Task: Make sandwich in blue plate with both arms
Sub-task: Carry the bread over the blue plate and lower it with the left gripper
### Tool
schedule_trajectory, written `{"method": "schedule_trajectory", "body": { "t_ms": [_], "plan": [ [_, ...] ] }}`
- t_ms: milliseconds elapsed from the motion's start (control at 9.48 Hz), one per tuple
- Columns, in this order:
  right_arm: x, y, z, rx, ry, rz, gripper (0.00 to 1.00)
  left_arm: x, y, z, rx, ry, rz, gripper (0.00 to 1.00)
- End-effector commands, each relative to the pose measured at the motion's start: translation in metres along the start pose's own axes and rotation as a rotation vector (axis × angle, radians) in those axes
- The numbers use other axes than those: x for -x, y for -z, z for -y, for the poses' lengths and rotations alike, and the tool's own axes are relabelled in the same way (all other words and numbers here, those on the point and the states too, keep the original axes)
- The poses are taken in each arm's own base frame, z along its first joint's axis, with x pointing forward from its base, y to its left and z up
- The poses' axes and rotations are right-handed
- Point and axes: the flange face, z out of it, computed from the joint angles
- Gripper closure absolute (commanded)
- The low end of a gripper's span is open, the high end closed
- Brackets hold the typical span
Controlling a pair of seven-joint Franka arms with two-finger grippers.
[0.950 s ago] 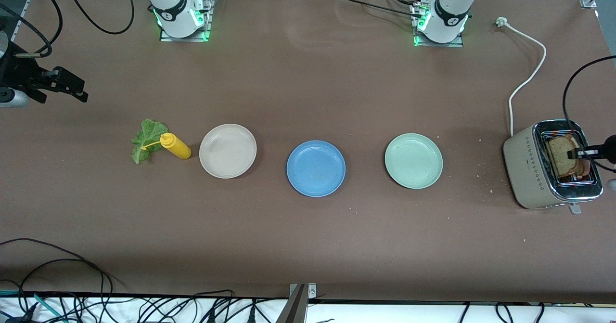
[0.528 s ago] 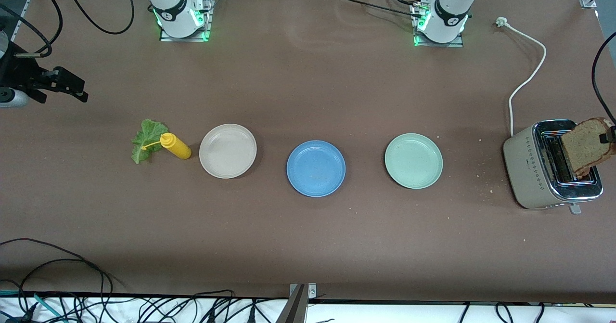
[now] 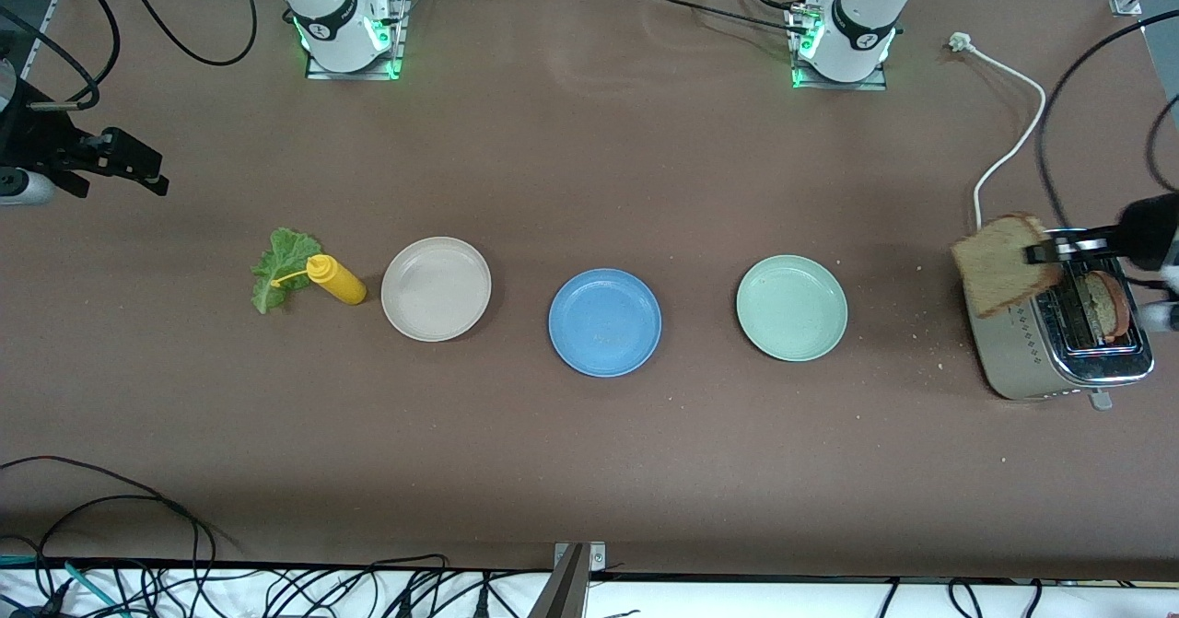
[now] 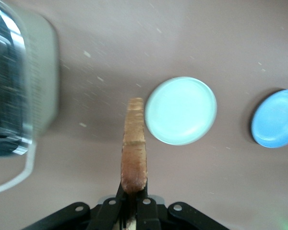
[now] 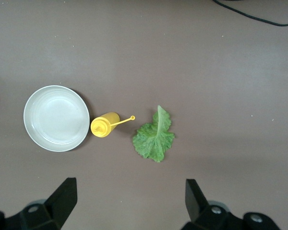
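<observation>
**One bread slice lifted clear of the toaster, three plates waiting in a row**

One slice of brown bread (image 3: 1002,263) hangs in the air, pinched edge-on in the closed left gripper (image 3: 1045,251). Half a second earlier the slice was just above the toaster (image 3: 1059,323) slots; now it has moved over the toaster's edge on the side toward the plates. A second slice (image 3: 1101,305) sits in a toaster slot.

Three plates lie in a line across the table. The blue plate (image 3: 604,321) is in the middle and holds nothing. The pale green plate (image 3: 791,307) is toward the left arm's end, near the toaster. The beige plate (image 3: 436,287) is toward the right arm's end. None has shifted.

One yellow squeeze bottle (image 3: 336,279) stands upright just beside the beige plate, and one green lettuce leaf (image 3: 276,268) lies flat next to it, under the bottle's cap tether.

The right gripper (image 5: 129,199) waits in the same spot above the lettuce and bottle, its fingers spread wide and holding nothing.
</observation>
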Motion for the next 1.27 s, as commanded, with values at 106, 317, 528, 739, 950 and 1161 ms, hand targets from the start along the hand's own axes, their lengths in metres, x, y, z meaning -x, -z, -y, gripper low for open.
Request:
{"method": "schedule_trajectory", "body": {
  "t_ms": [106, 317, 528, 739, 950, 1161],
  "plan": [
    [0.002, 0.007, 0.003, -0.004, 0.011, -0.004, 0.0, 0.017, -0.069, -0.122, 0.17, 0.149, 0.089, 1.0],
    [0.002, 0.007, 0.003, -0.004, 0.01, -0.003, 0.0, 0.028, -0.113, -0.193, 0.23, 0.236, 0.028, 1.0],
    [0.002, 0.007, 0.005, -0.004, 0.013, -0.004, 0.0, 0.047, -0.152, -0.262, 0.288, 0.313, -0.014, 1.0],
    [0.003, 0.007, 0.005, -0.004, 0.013, -0.004, 0.0, 0.053, -0.191, -0.323, 0.387, 0.402, -0.059, 1.0],
    [0.003, 0.007, 0.005, -0.004, 0.013, -0.001, 0.0, 0.053, -0.216, -0.354, 0.456, 0.448, -0.121, 1.0],
    [0.003, 0.007, 0.005, -0.004, 0.013, -0.001, 0.0, 0.048, -0.254, -0.369, 0.437, 0.473, -0.137, 1.0]
  ]
}}
